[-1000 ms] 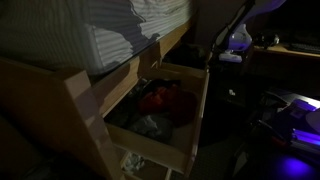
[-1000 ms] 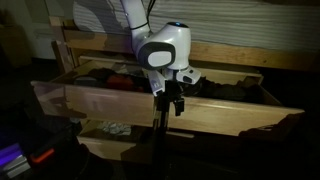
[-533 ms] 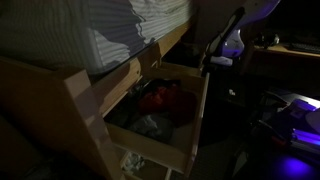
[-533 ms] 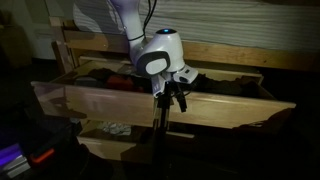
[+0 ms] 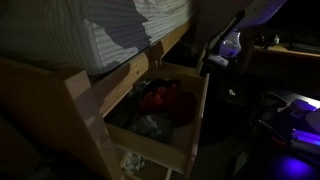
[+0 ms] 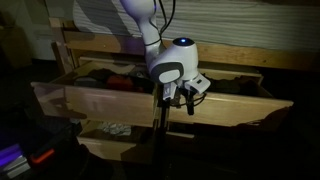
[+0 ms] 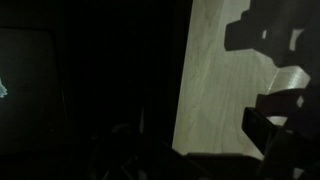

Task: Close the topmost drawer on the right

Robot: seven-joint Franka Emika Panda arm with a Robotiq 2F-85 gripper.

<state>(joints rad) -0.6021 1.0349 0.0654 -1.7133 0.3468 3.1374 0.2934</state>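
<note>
Topmost drawer point(image 6: 105, 104) is pulled well out of the bed frame, its plain front board and that of the drawer beside it running from 9 to 3 o'clock in an exterior view; the gripper point(image 6: 178, 97) hangs right in front of those boards, by the gap between them. In the wrist view the gripper point(image 7: 242, 78) is released, dark fingers point(image 7: 285, 130) spread with nothing between them, pale board point(image 7: 215, 90) just behind. Inside the drawer point(image 5: 150, 147), a red garment point(image 5: 158, 98) lies at 12 o'clock from a grey one point(image 5: 150, 125); the lower drawer point(image 6: 110, 149) sits at 7 o'clock.
</note>
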